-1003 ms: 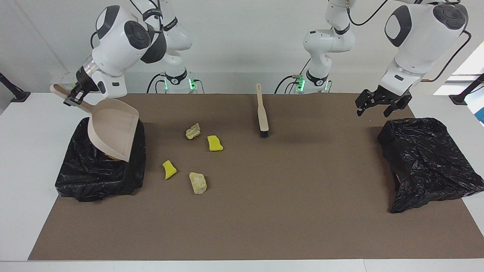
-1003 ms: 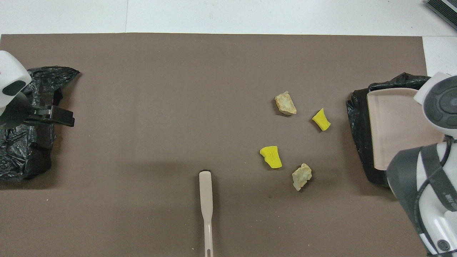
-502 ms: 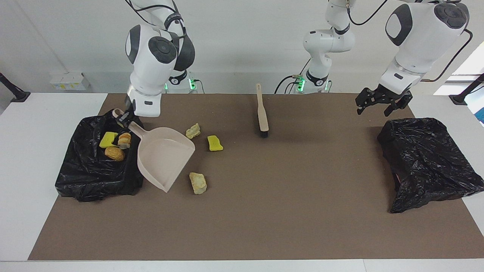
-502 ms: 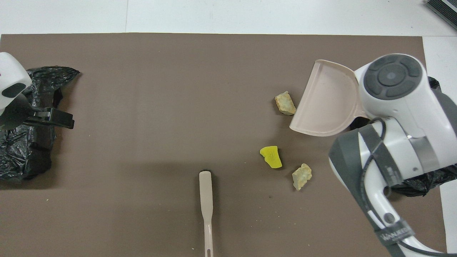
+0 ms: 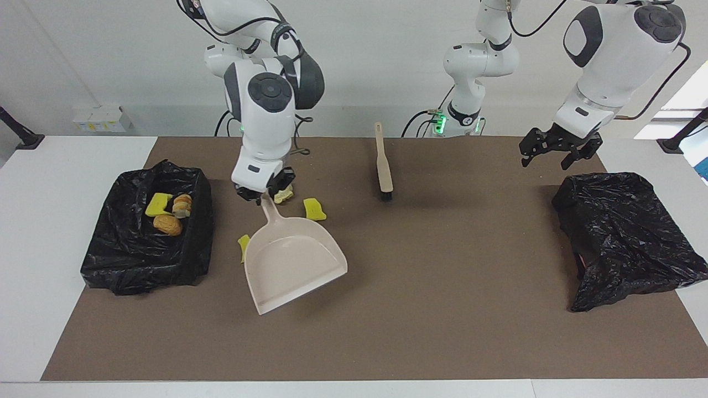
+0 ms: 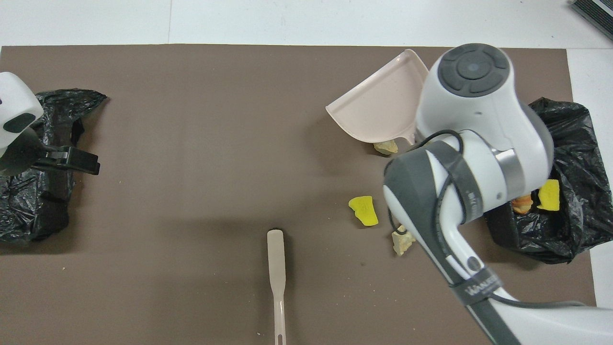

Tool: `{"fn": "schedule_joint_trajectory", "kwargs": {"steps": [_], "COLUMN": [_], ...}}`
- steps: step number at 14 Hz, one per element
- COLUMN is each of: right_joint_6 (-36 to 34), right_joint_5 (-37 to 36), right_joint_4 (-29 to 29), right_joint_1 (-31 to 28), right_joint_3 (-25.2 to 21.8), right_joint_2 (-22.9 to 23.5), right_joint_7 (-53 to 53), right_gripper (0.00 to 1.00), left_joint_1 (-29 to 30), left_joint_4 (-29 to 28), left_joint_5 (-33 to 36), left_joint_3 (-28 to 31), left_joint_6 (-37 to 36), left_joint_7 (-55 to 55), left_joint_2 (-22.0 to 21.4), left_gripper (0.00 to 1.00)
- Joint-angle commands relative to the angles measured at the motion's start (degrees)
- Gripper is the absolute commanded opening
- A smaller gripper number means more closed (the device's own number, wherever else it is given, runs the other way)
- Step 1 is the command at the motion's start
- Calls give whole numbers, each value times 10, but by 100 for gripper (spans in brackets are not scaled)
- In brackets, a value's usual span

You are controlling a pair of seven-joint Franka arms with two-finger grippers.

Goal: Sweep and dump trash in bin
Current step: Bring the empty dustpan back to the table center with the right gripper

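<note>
The right gripper [image 5: 264,194] clamps the handle of the pinkish-beige plastic dustpan [image 5: 292,265], apparently raised over scattered yellow sponge chunks [image 5: 314,209] and pale rocky lumps [image 6: 403,242] near the mat's right-arm edge. More trash lies in the black-bagged bin [image 5: 124,260]. The left gripper [image 5: 555,148] waits spread wide.

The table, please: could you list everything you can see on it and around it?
Mat: one, brown, on table.
Bins: two, black, one at each table end.
Dustpan: one, pinkish-beige, held over mat.
Brush: one, beige, on mat nearer the robots.
Binned trash: three, yellow, beige, orange-brown, right arm's end bin.
Loose trash: four, yellow and beige, on mat by dustpan.
Right gripper: shut on dustpan handle.
Left gripper: open, waiting over mat by its bin.
</note>
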Motion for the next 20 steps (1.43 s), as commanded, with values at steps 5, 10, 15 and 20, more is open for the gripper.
{"fn": "schedule_joint_trajectory", "kwargs": {"steps": [5,10,15,20], "right_joint_6": [-13,39,76,143], "right_joint_5": [66,110,153,197], "right_joint_4": [232,242,213,121], "right_joint_1": [131,161,168,160], "right_joint_3": [-1,-1,-2,-5], "right_joint_2": [203,232,236,204], "right_joint_7": [286,326,349,354], "right_gripper": [0,0,0,0], "left_joint_1": [8,6,-3,-17], "left_joint_4": [-37,-59,-85,-86], "left_joint_5": [-7,-7,-7,-7], "left_joint_3": [-4,-4,-5,-9], "left_joint_6": [0,13,65,71], "left_joint_7": [12,12,2,5], "left_joint_2": [-28,-38,-38,-28], "left_gripper": [100,100,100,100]}}
